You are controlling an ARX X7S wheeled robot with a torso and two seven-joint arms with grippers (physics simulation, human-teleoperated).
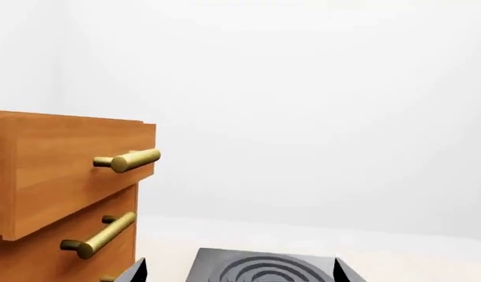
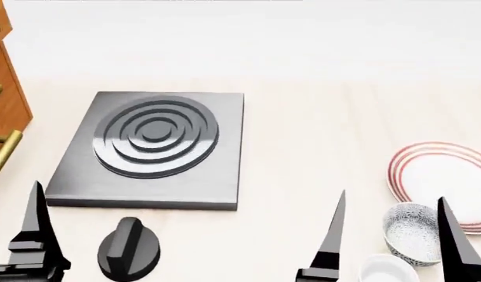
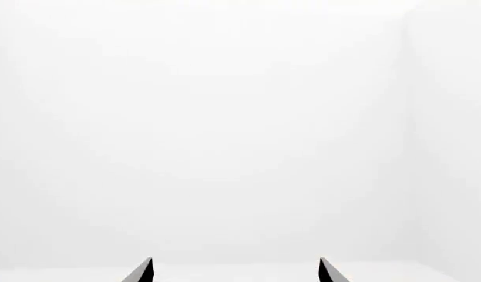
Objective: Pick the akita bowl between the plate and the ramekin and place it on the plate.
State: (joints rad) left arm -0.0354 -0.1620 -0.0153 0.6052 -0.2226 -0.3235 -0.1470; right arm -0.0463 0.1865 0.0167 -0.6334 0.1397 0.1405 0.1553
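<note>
Head view shows the right pincer (image 2: 389, 235) spread wide and empty above the akita bowl (image 2: 411, 230), which sits between the plate (image 2: 428, 170) and the ramekin (image 2: 385, 269).

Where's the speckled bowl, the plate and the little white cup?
Bowl (image 2: 411, 230), head view, on its speckled inside.
Plate (image 2: 451, 179), head view, on its white middle.
Ramekin (image 2: 387, 270), head view, on its inside.

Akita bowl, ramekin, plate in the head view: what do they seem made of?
Akita bowl: likely glazed ceramic, grey-and-white speckle inside and out. Ramekin: plain glossy white, probably porcelain, partly cut off by the frame. Plate: smooth white with thin red rim rings, ceramic-looking. All are simulator renders, so materials are uncertain.
</note>
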